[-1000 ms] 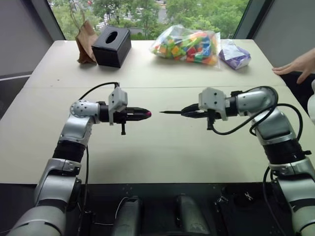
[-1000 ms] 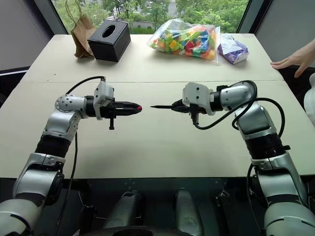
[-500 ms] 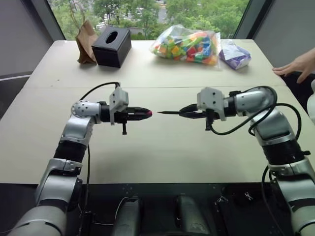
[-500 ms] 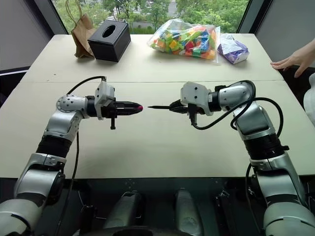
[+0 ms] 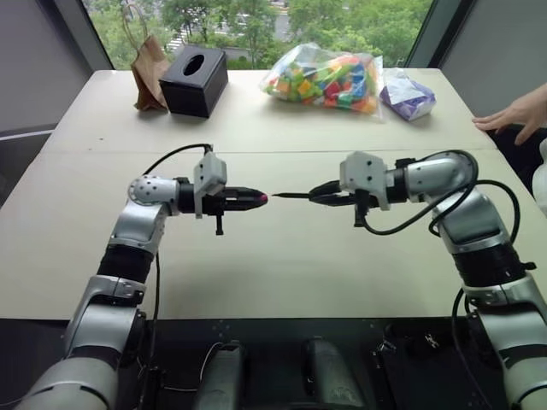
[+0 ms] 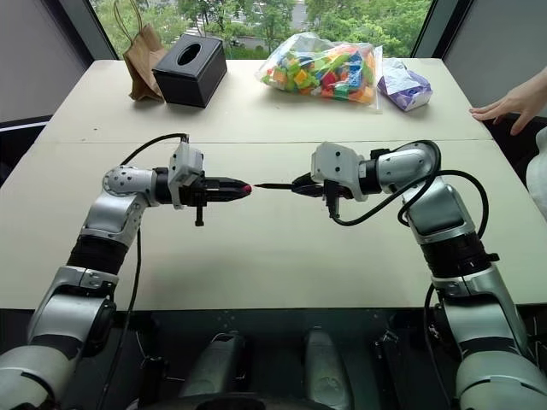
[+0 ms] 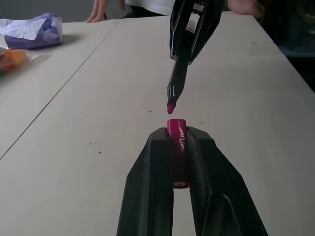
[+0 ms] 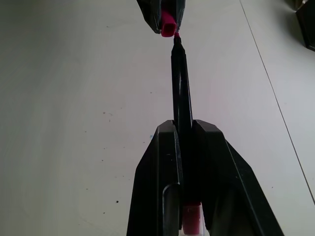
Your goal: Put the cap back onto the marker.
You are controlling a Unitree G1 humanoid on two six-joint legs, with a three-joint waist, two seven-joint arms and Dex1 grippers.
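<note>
**Tip at the mouth of the cap, not yet in**

My left gripper (image 5: 256,198) is clamped on the cap (image 7: 175,132), whose open end sticks out past my fingertips. My right gripper (image 5: 318,194) is closed around the marker (image 5: 289,196), with the pink tip pointing toward the cap. Both are held in the air above the middle of the desk (image 5: 282,256), roughly halfway between its near and far edges. In the left wrist view the tip hangs just short of the cap's mouth, close but apart.

My worry is alignment. In that same view the marker comes in at a slant and not along the cap's axis. If I push now, I judge the tip may catch the rim instead of entering, and the small cap could twist or squirt out from between my fingers. The marker is held far back on its barrel, so it could also pivot in my right grip under a sideways load. Pink ink on the rim is another likely result.

Compared with a second ago, the gap between tip and cap has shrunk from a clear space to almost nothing; both grips look unchanged. A person's hand (image 5: 513,114) rests at the desk's far right edge, well apart.
</note>
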